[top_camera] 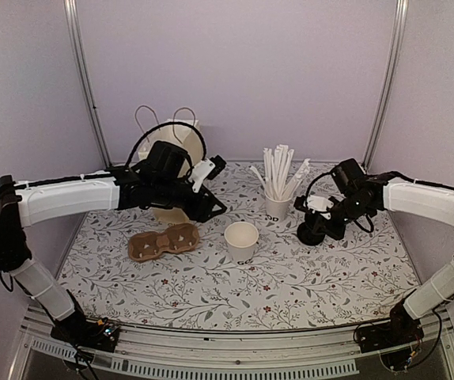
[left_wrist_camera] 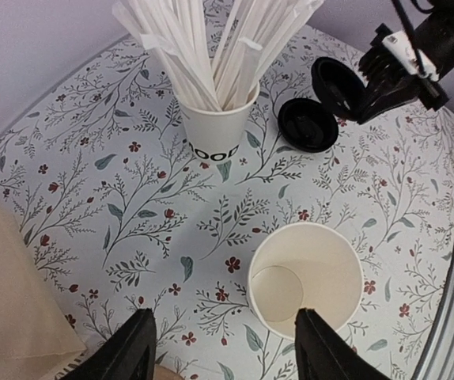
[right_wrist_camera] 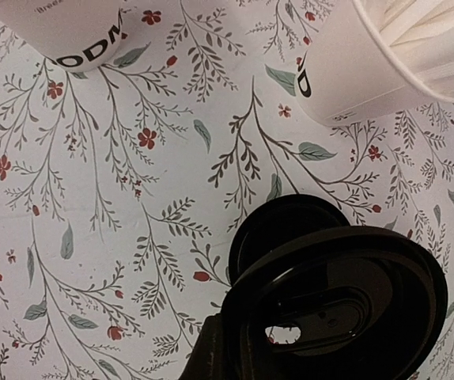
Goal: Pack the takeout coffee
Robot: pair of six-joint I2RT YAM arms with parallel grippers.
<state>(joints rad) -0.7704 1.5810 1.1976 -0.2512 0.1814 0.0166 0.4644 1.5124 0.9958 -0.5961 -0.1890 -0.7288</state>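
Left arm reaches in from the left edge, its forearm passing in front of a beige paper bag (top_camera: 187, 134) that stands at the back, close to the rear wall. The left gripper (left_wrist_camera: 225, 317) is open, with nothing between its fingers (left_wrist_camera: 132, 348). It hovers above the floral tabletop (top_camera: 211, 297), angled down toward the middle.

Below that arm lies a brown cup carrier (top_camera: 164, 241), flat on the surface. A strip of bare cloth separates it from the bag's foot.

The takeout coffee cup (top_camera: 241, 253) stands upright at the centre of the tabletop, just right of the carrier and apart from it. It is uncovered, and its open rim is fully exposed from above. Bare cloth surrounds it on every side, with the widest band running forward to the metal rail at the near edge.

Behind it and to the right is the straw cup (top_camera: 277, 207), near but not touching, its straws (top_camera: 278, 170) fanning upward and outward.

Just right of the straw cup, a black lid (left_wrist_camera: 308, 124) rests on the tabletop. A second black lid (right_wrist_camera: 346, 293) is tilted up above it, gripped at its edge by the right gripper (left_wrist_camera: 365, 83) — closed on that lid. The right arm comes in from the right edge, and open cloth lies between it and the near rail.
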